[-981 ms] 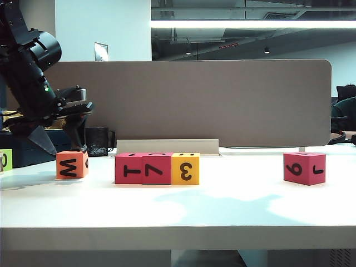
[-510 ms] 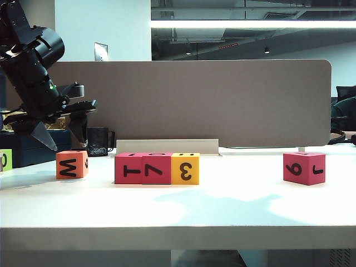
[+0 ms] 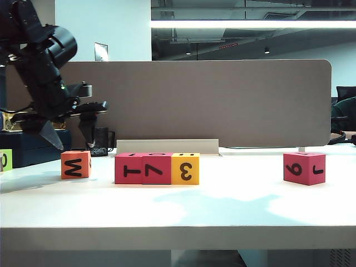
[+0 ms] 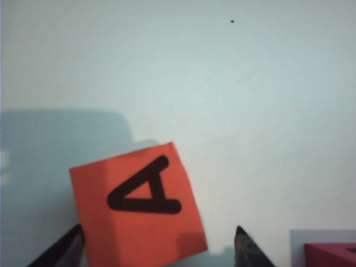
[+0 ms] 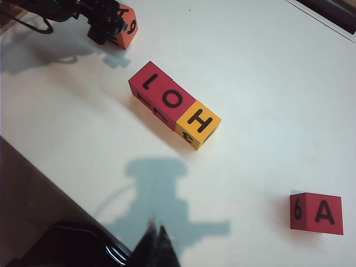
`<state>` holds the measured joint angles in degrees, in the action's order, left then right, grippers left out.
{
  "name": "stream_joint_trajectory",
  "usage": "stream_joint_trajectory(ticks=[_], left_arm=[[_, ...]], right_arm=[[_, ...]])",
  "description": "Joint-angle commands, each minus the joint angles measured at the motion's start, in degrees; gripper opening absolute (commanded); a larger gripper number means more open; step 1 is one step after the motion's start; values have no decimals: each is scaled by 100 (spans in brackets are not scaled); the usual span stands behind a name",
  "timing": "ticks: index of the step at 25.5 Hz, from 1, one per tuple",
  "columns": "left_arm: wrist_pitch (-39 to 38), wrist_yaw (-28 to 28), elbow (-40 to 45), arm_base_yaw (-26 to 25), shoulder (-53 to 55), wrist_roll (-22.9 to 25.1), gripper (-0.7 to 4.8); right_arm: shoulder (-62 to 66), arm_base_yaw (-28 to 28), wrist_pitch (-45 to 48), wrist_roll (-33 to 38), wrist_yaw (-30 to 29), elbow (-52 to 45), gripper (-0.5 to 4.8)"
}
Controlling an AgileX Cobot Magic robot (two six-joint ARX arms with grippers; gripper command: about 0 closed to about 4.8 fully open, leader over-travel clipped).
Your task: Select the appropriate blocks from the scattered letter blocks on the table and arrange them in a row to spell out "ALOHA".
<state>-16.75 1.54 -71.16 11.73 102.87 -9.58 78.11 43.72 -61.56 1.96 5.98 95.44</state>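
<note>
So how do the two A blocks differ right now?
The orange block sits between the open left gripper fingers, near the L-O-H row; the pink block stands alone, far off, untouched. The right gripper is shut, high over the table. Both blocks show A on top.

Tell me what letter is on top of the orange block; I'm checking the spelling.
An "A" tops the orange block, seen between the open left gripper fingers hovering above it. Its underside against the table is hidden. The right gripper is shut, away.
</note>
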Motion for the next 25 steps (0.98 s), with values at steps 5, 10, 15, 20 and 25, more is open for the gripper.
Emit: stream_joint_trajectory(ticks=[5,10,15,20,25], left_arm=[[44,236,-13,66,184,-260,280],[15,275,-17,66,254,-286,272],[-153,273,-164,66,251,-243,278],[-610,273,-509,66,243,-127,318],[-960,302,-754,66,243,-9,323]], right_arm=[[-17,9,26,-52,-13,20,-1],[-17,9,26,-74,-13,20,-1],[-17,9,28,-98,-13,20,-1],[-17,9,33,-98,-13,20,-1],[-17,7,39,-166,-13,20,-1]])
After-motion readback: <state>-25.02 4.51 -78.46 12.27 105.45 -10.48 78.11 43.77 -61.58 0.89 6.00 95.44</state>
